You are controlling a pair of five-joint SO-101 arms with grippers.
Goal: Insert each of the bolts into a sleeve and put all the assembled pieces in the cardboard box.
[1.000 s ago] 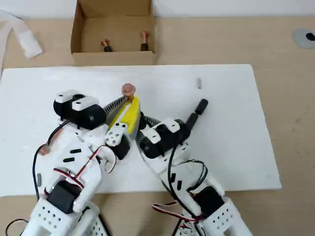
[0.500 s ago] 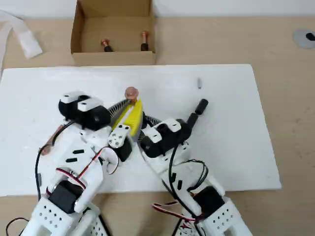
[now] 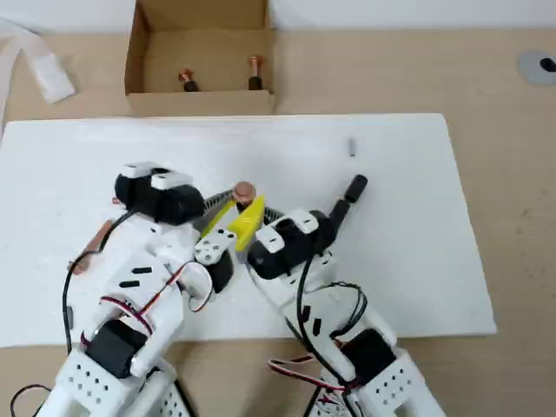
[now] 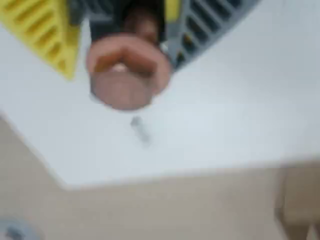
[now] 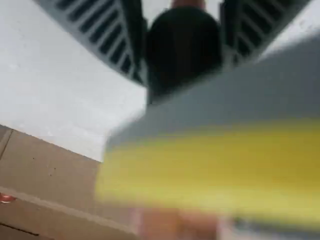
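Left gripper (image 3: pixel 241 201) is open around the copper bolt (image 3: pixel 244 190) over the white board (image 3: pixel 400 261), right gripper (image 5: pixel 182 25) clamps the black sleeve (image 5: pixel 182 50) beside it; both likely rigid, light, slick, so hold mid-body.

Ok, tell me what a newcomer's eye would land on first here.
First, the two arms that meet in the middle of the white mat: the left end effector, with its yellow finger, is open around a copper-headed bolt, and the right end effector grips a black sleeve close by it. Next, the cardboard box beyond the mat, with two assembled pieces inside.
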